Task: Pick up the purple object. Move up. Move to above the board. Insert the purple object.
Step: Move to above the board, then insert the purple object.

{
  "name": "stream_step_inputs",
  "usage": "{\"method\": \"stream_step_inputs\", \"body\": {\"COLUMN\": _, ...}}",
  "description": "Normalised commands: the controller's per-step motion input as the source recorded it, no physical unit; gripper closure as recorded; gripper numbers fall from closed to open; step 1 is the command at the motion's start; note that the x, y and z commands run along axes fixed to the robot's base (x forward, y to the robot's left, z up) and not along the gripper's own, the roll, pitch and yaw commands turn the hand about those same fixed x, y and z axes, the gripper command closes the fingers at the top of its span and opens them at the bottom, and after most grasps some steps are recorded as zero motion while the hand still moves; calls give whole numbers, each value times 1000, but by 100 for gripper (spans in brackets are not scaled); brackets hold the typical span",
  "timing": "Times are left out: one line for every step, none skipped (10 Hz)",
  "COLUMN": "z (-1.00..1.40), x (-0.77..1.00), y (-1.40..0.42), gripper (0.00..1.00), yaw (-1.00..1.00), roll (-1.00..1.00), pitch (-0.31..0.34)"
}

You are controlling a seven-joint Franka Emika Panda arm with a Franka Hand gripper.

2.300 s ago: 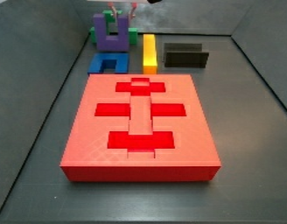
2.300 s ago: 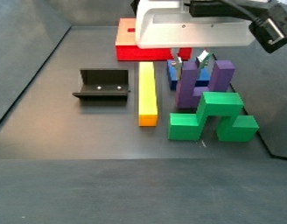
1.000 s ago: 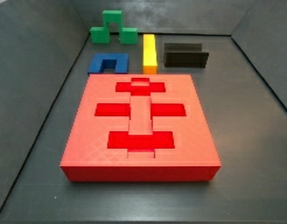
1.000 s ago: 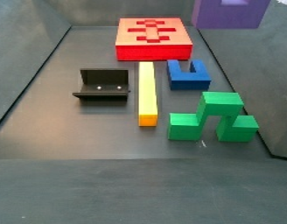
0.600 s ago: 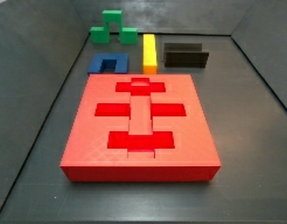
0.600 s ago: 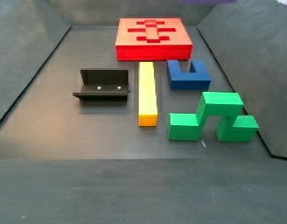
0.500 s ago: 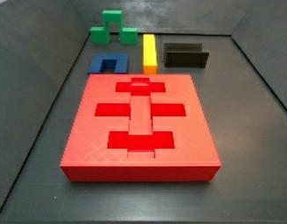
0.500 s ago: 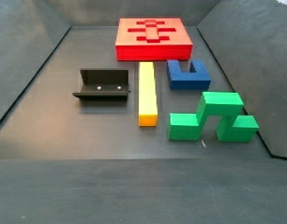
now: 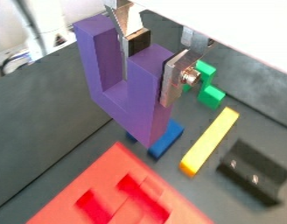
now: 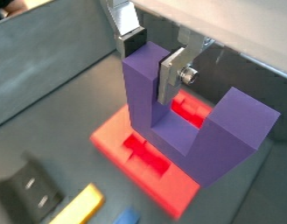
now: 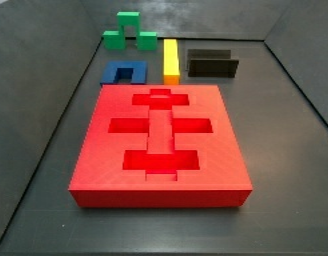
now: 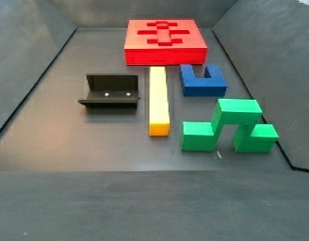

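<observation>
My gripper [image 9: 150, 52] is clamped on one prong of the purple object [image 9: 125, 83], held high, out of both side views. Pickup and lift done; centring over the board [image 11: 161, 140] and insertion remain.

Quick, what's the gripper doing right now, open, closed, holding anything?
Gripper: shut on the purple object, held aloft in both wrist views; out of frame in both side views.
</observation>
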Motion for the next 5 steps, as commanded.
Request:
{"method": "stream_step_inputs", "body": {"z": 143, "x": 270, "y": -881, "gripper": 100, "yaw": 10, "roll": 4, "pitch": 151}}
{"method": "stream_step_inputs", "body": {"z": 73, "x": 159, "y": -345, "gripper": 100, "yaw": 13, "roll": 15, "pitch": 147}}
{"method": "stream_step_inputs", "body": {"z": 0, "x": 29, "y": 0, "gripper": 100, "yaw": 0, "roll": 0, "pitch": 0}}
{"method": "stream_step_inputs", "body": {"z": -426, "x": 157, "y": -337, "gripper": 100, "yaw": -40, "roll": 69, "pitch": -9}}
{"method": "stream_step_inputs", "body": {"z": -857, "x": 506, "y": -586, "gripper": 100, "yaw": 0, "roll": 184, "pitch": 0}}
